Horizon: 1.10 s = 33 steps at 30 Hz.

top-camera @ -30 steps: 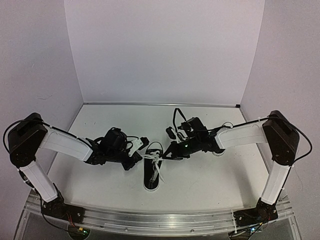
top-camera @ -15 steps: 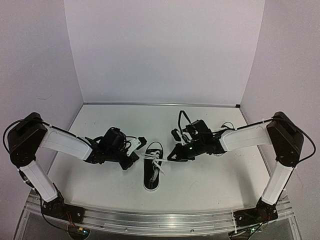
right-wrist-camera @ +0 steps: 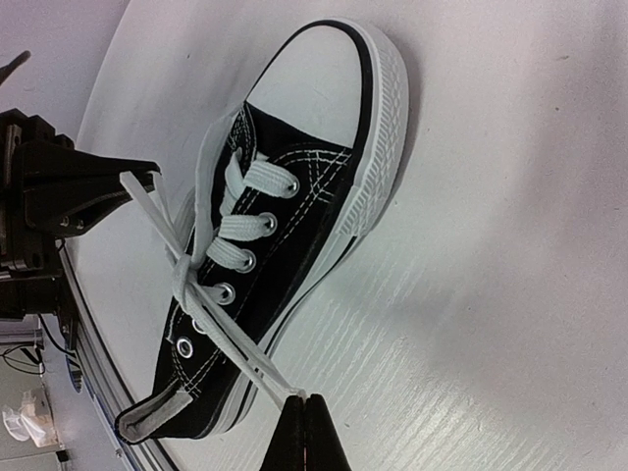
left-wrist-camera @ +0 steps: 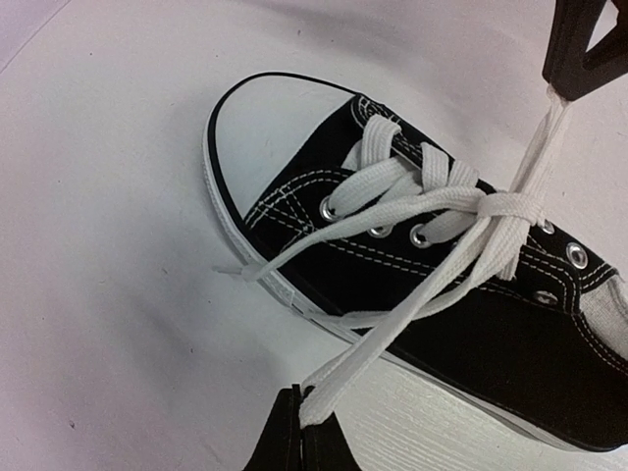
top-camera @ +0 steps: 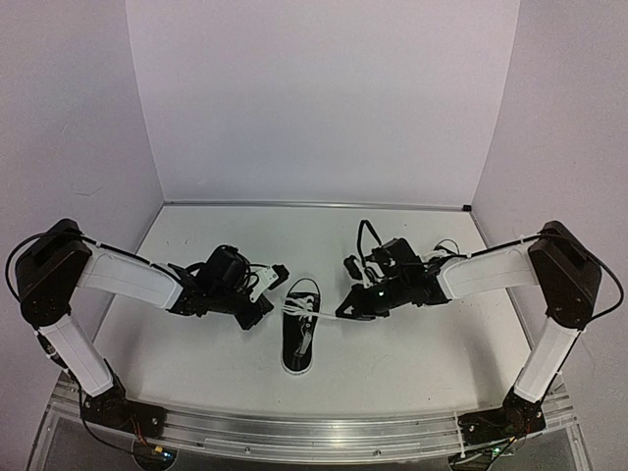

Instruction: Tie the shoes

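Surface: white table [top-camera: 392, 363], pale walls [top-camera: 324, 98] behind.
Sneaker [top-camera: 297, 339]: black, white-toed, mid-table between my arms.
Left pincer [left-wrist-camera: 302, 424]: clamped on one lace [left-wrist-camera: 402, 327] end.
Right pincer [right-wrist-camera: 305, 420]: clamped on the other (both strands taut, crossed over the eyelets).

Black sneaker [right-wrist-camera: 294, 216] lying on a white table [right-wrist-camera: 491, 245], right gripper [right-wrist-camera: 303, 404] pinching one lace [right-wrist-camera: 238, 348] end, left gripper [right-wrist-camera: 93, 191] clamping the other, strands crossed above the eyelets

Laces [left-wrist-camera: 461, 201]: stretching taut from shoe [left-wrist-camera: 491, 334] to left gripper [left-wrist-camera: 300, 417] and right gripper [right-wrist-camera: 304, 407], blocking both sides.
Counter [top-camera: 255, 235]: lying open behind the shoe.
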Motion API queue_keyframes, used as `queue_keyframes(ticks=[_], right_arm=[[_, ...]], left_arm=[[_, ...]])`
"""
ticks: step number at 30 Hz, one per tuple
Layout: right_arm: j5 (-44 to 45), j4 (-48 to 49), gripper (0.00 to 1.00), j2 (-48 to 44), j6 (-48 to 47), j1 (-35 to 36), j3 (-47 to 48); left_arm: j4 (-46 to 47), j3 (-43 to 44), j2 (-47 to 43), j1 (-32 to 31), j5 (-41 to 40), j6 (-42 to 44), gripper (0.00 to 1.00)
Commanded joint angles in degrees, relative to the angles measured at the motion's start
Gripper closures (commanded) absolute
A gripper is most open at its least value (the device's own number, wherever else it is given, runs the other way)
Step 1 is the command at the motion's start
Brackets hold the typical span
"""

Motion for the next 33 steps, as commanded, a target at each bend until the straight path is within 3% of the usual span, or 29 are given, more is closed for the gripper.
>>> queue_keyframes(ticks=[1,9,16,27,30,33], right_arm=[[3.03,-1.42,1.0,-2.18,-0.77,-1.18,-1.56],[1.42,-1.42,1.0,-0.85,-1.01,-1.34,-0.15],[1.08,-1.44,1.0,0.31,-1.22,-1.34,0.89],[-1.75,-1.31,1.0,1.28,-1.93,-1.07,1.23],[-4.7,-1.35,0.99,2.48,-2.72,-0.16,3.14],[-6.45,-1.32,0.84,2.85,-2.63,0.06,4.32]], left_arm=[[-5.38,4.04,1.62,1.27,-2.43,-1.62,1.0],[-17.02,10.57,4.73,1.29,-1.87,-3.71,1.0],[-28.45,14.13,4.9,1.36,-12.19,-6.45,1.0],[-26.53,13.53,6.06,1.37,-7.2,-5.06,1.0],[-22.24,11.76,3.14,1.37,-4.83,-4.86,0.92],[-18.33,10.4,-0.56,1.47,-3.59,-5.31,0.77]])
